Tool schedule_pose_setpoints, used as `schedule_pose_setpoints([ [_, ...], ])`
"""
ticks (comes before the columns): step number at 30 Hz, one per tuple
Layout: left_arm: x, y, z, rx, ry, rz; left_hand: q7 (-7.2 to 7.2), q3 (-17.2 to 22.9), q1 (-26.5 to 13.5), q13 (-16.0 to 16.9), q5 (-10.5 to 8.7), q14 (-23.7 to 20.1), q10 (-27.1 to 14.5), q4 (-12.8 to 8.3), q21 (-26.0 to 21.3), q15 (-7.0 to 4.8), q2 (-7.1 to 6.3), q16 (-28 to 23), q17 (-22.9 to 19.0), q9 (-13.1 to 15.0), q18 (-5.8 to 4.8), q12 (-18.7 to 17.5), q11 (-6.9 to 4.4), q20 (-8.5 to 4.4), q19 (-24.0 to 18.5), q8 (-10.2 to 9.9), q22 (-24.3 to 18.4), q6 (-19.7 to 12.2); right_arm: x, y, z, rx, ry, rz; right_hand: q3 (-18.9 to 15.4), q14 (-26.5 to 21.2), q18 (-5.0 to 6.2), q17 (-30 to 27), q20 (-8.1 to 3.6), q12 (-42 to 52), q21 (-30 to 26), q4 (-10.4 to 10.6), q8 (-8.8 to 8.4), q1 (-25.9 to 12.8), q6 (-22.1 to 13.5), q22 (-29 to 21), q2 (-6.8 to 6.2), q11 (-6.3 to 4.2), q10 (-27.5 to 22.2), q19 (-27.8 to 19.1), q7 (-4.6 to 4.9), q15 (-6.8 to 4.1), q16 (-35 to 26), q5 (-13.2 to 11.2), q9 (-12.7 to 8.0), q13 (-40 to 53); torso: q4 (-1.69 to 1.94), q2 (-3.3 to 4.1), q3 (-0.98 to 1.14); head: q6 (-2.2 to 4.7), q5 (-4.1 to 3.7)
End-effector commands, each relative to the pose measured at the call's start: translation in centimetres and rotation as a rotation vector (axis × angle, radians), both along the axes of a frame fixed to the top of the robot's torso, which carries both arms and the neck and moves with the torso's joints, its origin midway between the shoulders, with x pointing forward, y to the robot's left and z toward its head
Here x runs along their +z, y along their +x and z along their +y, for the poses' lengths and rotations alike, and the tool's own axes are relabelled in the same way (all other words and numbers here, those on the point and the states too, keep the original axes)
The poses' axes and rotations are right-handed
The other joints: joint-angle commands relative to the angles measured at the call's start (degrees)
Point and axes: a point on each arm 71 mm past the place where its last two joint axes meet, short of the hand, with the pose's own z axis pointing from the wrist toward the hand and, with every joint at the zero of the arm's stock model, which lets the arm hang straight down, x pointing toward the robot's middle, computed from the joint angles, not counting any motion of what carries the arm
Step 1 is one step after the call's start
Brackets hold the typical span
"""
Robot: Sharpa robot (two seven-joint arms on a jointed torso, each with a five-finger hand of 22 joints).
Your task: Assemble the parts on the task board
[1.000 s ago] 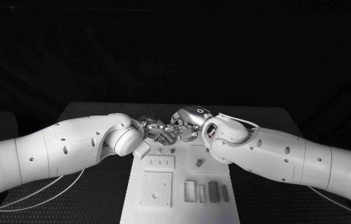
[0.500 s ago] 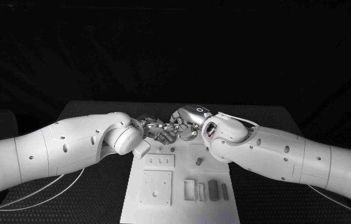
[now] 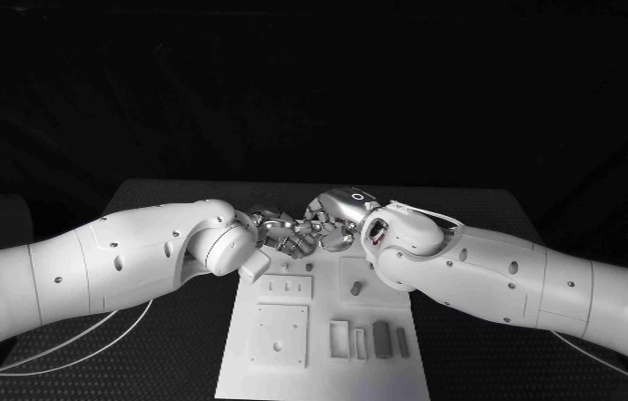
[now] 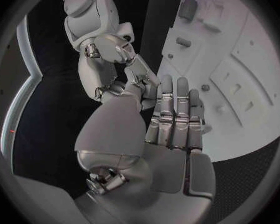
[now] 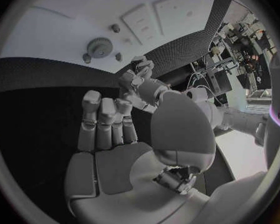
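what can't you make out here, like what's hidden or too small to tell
- Far end of the task board, head view: both hands cover it.
- Whether the left hand and right hand pinch a part: the fingertips meet in a tight cluster in every view.
- The small parts' shapes: too small.

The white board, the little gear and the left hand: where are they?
White board (image 3: 262, 378): head view, bare near corner.
Gear (image 5: 100, 48): right wrist view, its top.
Left hand (image 4: 174, 117): left wrist view, finger backs.

White board (image 3: 281, 365) flat mid-table, long axis toward robot, grey parts (image 3: 381, 340) lying beside near slots, one part (image 3: 356, 288) mid-board
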Motion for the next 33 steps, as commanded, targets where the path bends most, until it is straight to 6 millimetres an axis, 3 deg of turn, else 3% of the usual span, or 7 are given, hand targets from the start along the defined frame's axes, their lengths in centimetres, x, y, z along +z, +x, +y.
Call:
schedule_pose_setpoints([
  [1,0.28,-0.03,-0.52,-0.009,-0.011,-0.004,-0.13,0.6,1.2,0.2,-0.59,0.0,0.0,-0.5,-0.1,-0.28,0.73,0.4,0.1,0.2,-0.86,0.5,-0.36,-0.06,-0.3,0.3,1.0,0.7,-0.18,-0.27,0.34,0.018,-0.018,0.001,0.3,0.3,0.73,-0.1,-0.17,-0.2,0.4,0.0,0.29,-0.6,3.9,0.6,-0.16,0.04,0.5,0.3,3.41,-0.11,0.3,0.3,2.4,0.1,0.02,-0.03,0.02,-0.01,0.03],
  [9,0.29,-0.06,-0.48,-0.010,-0.009,-0.006,-0.54,2.5,4.5,0.5,-0.49,0.3,0.6,-4.1,-0.2,-0.54,3.20,1.0,0.4,0.6,-0.86,1.3,-0.73,0.16,-0.8,0.7,0.9,1.6,-0.37,-0.21,0.27,0.014,-0.023,0.006,0.3,0.3,0.73,-0.1,-0.17,-0.2,0.4,0.0,0.27,-0.6,3.9,0.6,-0.17,0.04,0.5,0.3,3.41,-0.12,0.3,0.3,2.4,0.1,0.03,-0.01,0.00,-0.10,0.01],
  [18,0.31,0.01,-0.17,0.000,-0.010,-0.013,-0.72,3.5,3.9,0.6,-0.47,0.4,0.9,-6.9,-0.3,-0.62,4.46,1.3,0.5,0.8,-0.86,1.6,-0.87,0.52,-1.1,0.8,0.9,2.1,-0.98,-0.29,0.21,0.009,-0.025,0.017,0.3,0.3,0.73,-0.1,-0.17,-0.2,0.4,0.0,0.26,-0.6,3.9,0.6,-0.18,0.04,0.6,0.3,3.41,-0.12,0.3,0.3,2.4,0.1,0.05,0.06,0.03,-0.16,0.18],
  [19,0.31,0.03,-0.12,0.001,-0.010,-0.014,-0.75,4.5,2.2,0.7,-0.35,0.3,0.9,-9.0,-0.3,-0.63,4.79,1.4,0.4,1.0,-0.86,1.7,-0.88,0.60,-1.2,0.7,0.9,2.2,-1.00,-0.29,0.18,0.009,-0.025,0.017,0.3,0.3,0.73,-0.1,-0.17,-0.2,0.4,0.0,0.25,-0.6,3.9,0.6,-0.18,0.04,0.6,0.3,3.41,-0.12,0.3,0.3,2.4,0.1,0.05,0.04,0.01,-0.18,0.21],
  [22,0.31,0.04,-0.08,0.002,-0.012,-0.014,-0.73,11.2,-8.8,0.7,-0.35,0.3,1.0,-19.9,-0.1,-0.58,5.84,1.7,0.1,1.6,-0.86,2.1,-0.85,0.89,-1.0,0.5,1.0,2.8,-1.00,-0.28,0.11,0.008,-0.025,0.017,0.3,0.3,0.73,-0.1,-0.17,-0.2,0.4,0.0,0.24,-0.6,3.9,0.6,-0.19,0.04,0.6,0.4,3.41,-0.12,0.3,0.3,2.4,0.1,0.06,0.00,0.00,-0.26,0.23],
  [24,0.29,0.05,-0.07,0.003,-0.012,-0.013,-0.66,19.2,-20.4,0.7,-0.79,0.6,1.1,-29.6,1.1,-0.53,7.18,2.0,-0.2,2.4,-0.86,2.4,-0.78,0.97,-0.6,0.2,1.3,3.0,-0.99,-0.28,0.10,0.008,-0.025,0.017,0.3,0.3,0.73,-0.1,-0.17,-0.2,0.4,0.0,0.24,-0.7,3.9,0.6,-0.20,0.04,0.6,0.4,3.41,-0.12,0.3,0.3,2.4,0.1,0.06,0.00,-0.01,-0.27,0.24],
  [33,0.18,0.19,0.25,0.017,-0.002,-0.005,-0.74,20.7,-22.4,0.7,-0.67,0.6,1.2,-30.6,1.6,-0.59,8.22,2.2,-0.2,2.7,-0.86,2.5,-0.88,0.87,-0.7,0.2,1.2,3.0,-0.95,-0.37,-0.11,0.006,-0.016,0.018,0.3,0.3,0.73,-0.1,-0.17,-0.3,0.4,0.0,0.22,-0.7,4.0,0.6,-0.22,0.04,0.6,0.4,3.41,-0.12,0.3,0.3,2.4,0.1,-0.02,0.00,0.02,-0.33,0.40],
])
